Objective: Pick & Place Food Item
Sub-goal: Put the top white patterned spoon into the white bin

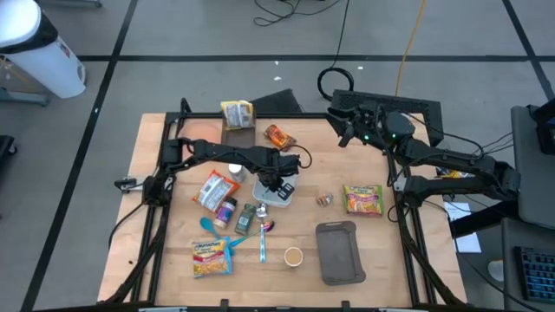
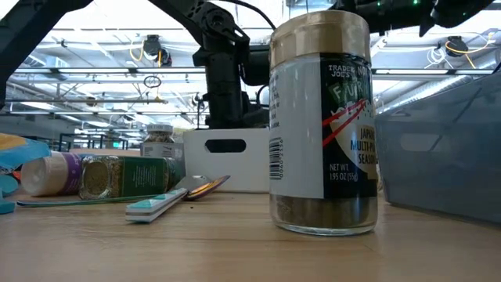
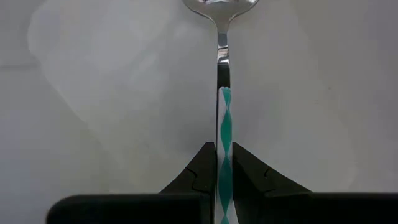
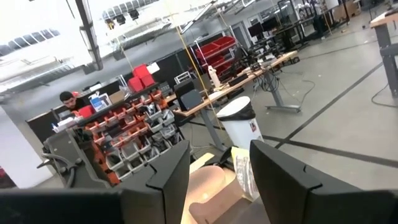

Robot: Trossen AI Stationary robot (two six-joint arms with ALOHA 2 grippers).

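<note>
From above, the left gripper sits over the white box, which hides its fingertips; the right gripper, jaws apart on nothing, waits well off at the table's back edge; the low view shows the left gripper reaching down into that box; the left wrist view shows the jaws clamped on a spoon by its thin teal handle, which may swivel or slip; its bowl end is cut off.

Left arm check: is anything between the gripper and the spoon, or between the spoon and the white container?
Nothing visible does. The left gripper is already shut on the spoon by its teal-and-white handle. The spoon's bowl end is over the white container, with nothing showing between them.
</note>
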